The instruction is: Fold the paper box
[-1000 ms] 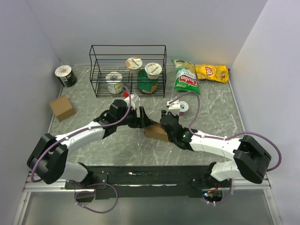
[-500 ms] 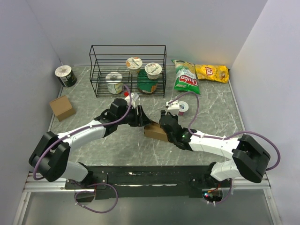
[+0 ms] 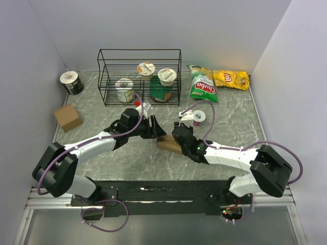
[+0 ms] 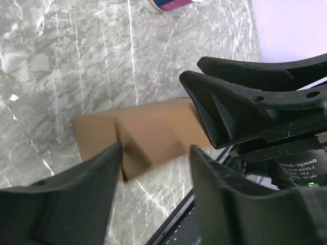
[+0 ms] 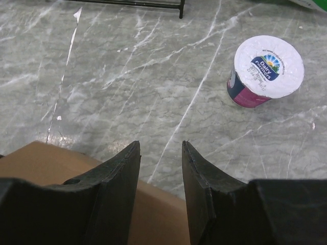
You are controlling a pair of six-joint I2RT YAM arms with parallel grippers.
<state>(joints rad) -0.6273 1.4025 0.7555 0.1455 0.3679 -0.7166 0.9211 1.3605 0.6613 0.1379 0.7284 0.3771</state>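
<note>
left claw: jaws part-way apart, astride the near edge of the paper box. 1 fingertip overlaps the cardboard. I cannot tell whether the pads press on it.
right claw: part open at the paper box. Brown cardboard fills the gap low between its 2 fingers and runs on behind the left one, while the tips stand apart over bare table.
paper box: plain brown, oblong, with a fold crease showing. It sits mid-table between the 2 claws, the left claw at its far-left end and the right claw at its right end. Whether it rests flat or is tipped up is unclear.
yogurt cup: upright on the marble just beyond the right claw, foil lid on, pink side.
wire rack: black, at the far edge, with 3 lidded cups in it.
chip bags: 1 green and 1 yellow, flat, to the right of the rack.
small cardboard box: at the left edge, well apart from the claws.
round tub: far-left corner, upright.
</note>
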